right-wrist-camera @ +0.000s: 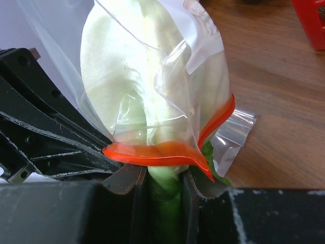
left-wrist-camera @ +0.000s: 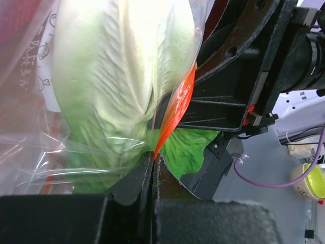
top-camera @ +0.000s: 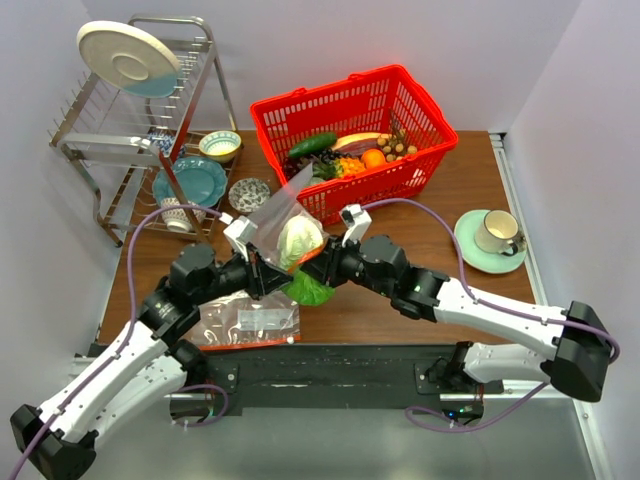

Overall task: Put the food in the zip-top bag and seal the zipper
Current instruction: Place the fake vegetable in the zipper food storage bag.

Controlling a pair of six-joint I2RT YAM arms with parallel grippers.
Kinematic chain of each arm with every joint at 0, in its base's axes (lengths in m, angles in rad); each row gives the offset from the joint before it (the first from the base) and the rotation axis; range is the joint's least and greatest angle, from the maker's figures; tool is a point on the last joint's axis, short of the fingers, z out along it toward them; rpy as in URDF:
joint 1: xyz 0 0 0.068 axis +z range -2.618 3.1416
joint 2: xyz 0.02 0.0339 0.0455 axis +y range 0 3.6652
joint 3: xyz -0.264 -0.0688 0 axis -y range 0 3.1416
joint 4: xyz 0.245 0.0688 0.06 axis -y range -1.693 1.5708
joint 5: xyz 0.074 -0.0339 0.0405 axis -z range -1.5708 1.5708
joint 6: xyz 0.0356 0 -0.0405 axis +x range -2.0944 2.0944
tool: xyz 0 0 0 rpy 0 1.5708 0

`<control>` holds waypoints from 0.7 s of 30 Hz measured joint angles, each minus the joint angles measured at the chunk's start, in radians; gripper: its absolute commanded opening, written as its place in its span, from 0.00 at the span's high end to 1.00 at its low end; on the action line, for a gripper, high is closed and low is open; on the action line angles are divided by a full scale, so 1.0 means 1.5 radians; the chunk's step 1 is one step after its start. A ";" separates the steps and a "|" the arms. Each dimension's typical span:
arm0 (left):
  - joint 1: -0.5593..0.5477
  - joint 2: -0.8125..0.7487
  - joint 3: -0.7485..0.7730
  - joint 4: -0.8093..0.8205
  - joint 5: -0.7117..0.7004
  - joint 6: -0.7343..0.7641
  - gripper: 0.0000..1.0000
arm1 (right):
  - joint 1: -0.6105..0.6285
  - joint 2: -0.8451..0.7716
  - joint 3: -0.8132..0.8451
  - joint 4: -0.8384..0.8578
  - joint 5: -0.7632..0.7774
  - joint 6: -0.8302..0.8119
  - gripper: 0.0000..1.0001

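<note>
The napa cabbage [top-camera: 300, 240] is held up between the two arms above the middle of the table [top-camera: 430, 220]. Its white head is already inside the zip-top bag [top-camera: 282, 205], and its bright green leaf end pokes out past the mouth. The zipper [right-wrist-camera: 152, 152] lies open round the cabbage's lower part like a collar, so I'd say the vegetable is most of the way in but not yet clear of the mouth.

The right gripper [right-wrist-camera: 163, 175] reaches in from 4 o'clock with its fingers [right-wrist-camera: 127, 180] narrowed onto that green end, seemingly to feed it deeper. The left gripper [left-wrist-camera: 152, 158], from 8 o'clock, has its fingers pressed together on the bag's rim right at the orange strip. That looks meant to brace the mouth, since such thin plastic would likely crumple away from the push.

Further out, a second bag [top-camera: 250, 322] lies flat at 7 o'clock. The red basket [top-camera: 400, 180] sits at 1 o'clock with the cucumber [top-camera: 312, 144] and other produce in it, not yet bagged. A cup and saucer [top-camera: 497, 235] rests at 3 o'clock, and a dish rack [top-camera: 130, 130] stands at 10 o'clock.
</note>
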 measured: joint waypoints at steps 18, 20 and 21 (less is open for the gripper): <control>0.001 0.039 0.011 -0.014 -0.019 -0.012 1.00 | -0.006 0.069 0.002 0.036 -0.072 0.027 0.99; 0.001 0.040 0.025 -0.033 -0.033 0.001 1.00 | -0.006 0.069 0.009 0.030 -0.072 0.032 0.99; 0.001 0.040 0.029 -0.037 -0.037 0.003 1.00 | -0.006 0.069 0.016 0.022 -0.070 0.037 0.99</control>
